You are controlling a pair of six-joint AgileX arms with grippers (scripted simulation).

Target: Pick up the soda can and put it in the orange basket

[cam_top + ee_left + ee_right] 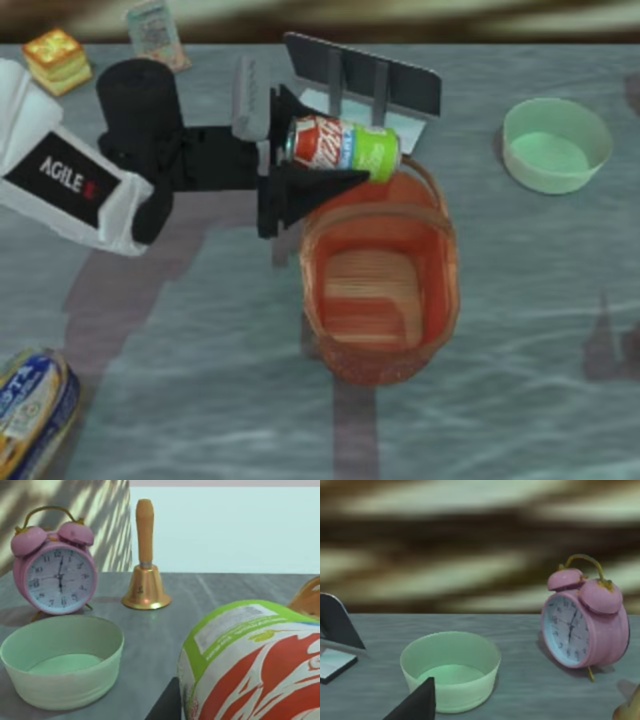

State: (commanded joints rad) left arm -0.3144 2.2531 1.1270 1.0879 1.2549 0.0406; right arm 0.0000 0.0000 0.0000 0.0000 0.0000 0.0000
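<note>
Left arm stretches across from the left — its end effector (318, 160) grasping the can (343, 146), held sideways, green end rightward, above the basket's (440, 290) far rim. Right arm out of top view.

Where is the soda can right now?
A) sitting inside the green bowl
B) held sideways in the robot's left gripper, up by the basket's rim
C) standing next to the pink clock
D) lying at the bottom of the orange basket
B: the left gripper is shut on the soda can, which lies sideways by the far rim of the orange basket.
</note>
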